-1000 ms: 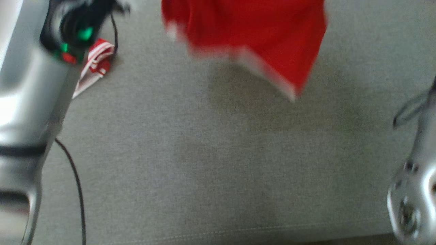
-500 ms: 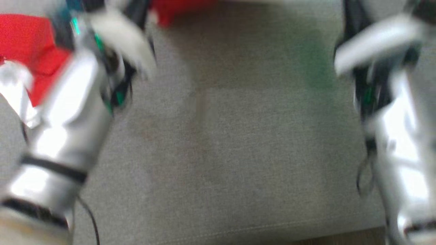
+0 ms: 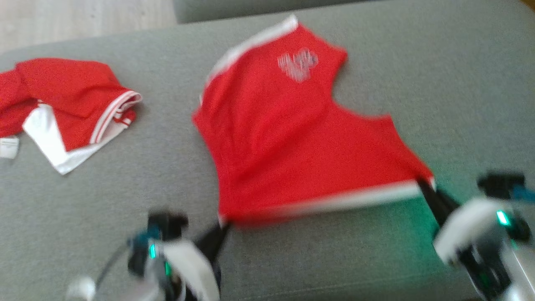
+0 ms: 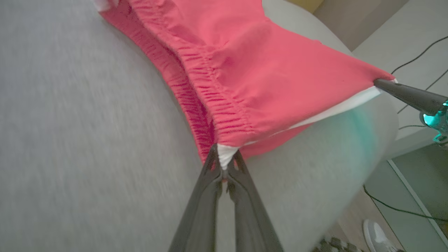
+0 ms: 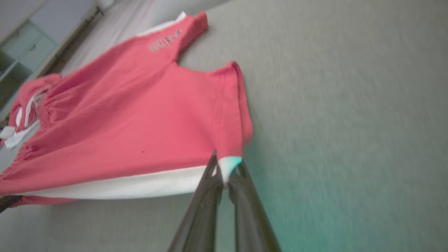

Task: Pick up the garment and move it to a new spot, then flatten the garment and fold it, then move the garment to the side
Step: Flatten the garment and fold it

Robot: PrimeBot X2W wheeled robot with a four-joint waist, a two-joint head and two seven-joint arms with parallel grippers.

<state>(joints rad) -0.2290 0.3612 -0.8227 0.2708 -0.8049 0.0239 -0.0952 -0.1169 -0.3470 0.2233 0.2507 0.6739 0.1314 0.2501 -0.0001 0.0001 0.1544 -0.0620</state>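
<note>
Your red shorts (image 3: 292,138), airborne a second ago, lay spread across the sofa cushion (image 3: 292,259) | left gripper (image 3: 222,225) and right gripper (image 3: 424,184) each clamped an end of the white-striped near edge | move looked done, flattening underway, folding pending

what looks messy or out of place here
The red shorts with white trim lie diagonally, one white edge stretched between left claw and right claw. A crumpled red-and-white garment sits left on the grey cushion.
</note>
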